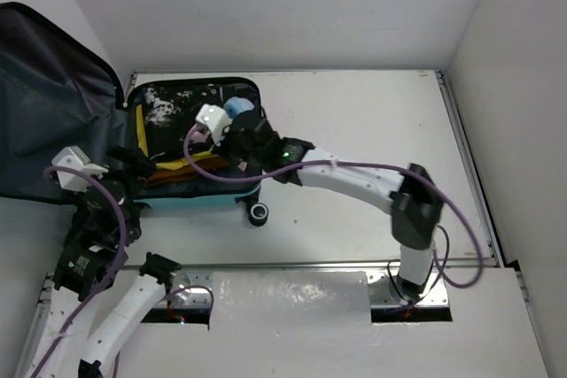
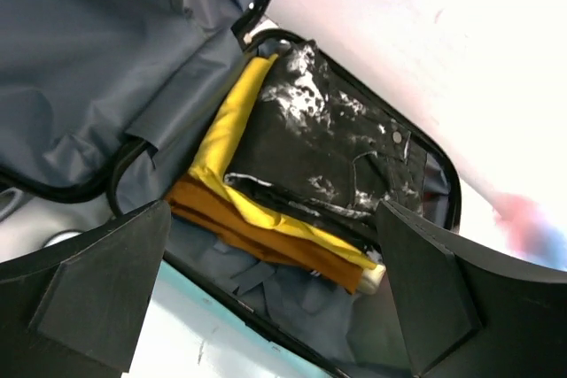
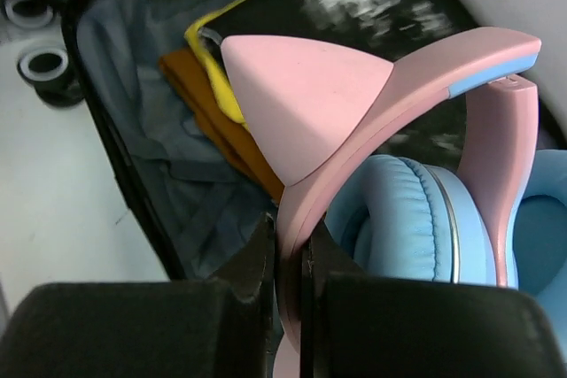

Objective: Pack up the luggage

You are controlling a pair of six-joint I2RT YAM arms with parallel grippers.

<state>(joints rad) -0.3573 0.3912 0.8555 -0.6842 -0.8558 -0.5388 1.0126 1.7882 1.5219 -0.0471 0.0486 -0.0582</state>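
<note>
The luggage (image 1: 195,204) lies open at the table's left, its grey-lined lid (image 1: 53,104) raised to the far left. Folded clothes lie stacked in its tub: a black, white-flecked garment (image 2: 328,148) over a yellow one (image 2: 230,130) and an orange one (image 2: 239,227). My right gripper (image 3: 288,250) is shut on the pink headband of cat-ear headphones (image 3: 354,130) with blue ear cushions (image 3: 407,219), held over the tub's right end (image 1: 235,108). My left gripper (image 2: 275,307) hovers open over the tub's left rim, holding nothing.
The luggage's black wheels (image 1: 259,213) stick out at its near right corner. White walls close in the table at the back and right. The right arm (image 1: 354,179) stretches across the table's middle towards the case.
</note>
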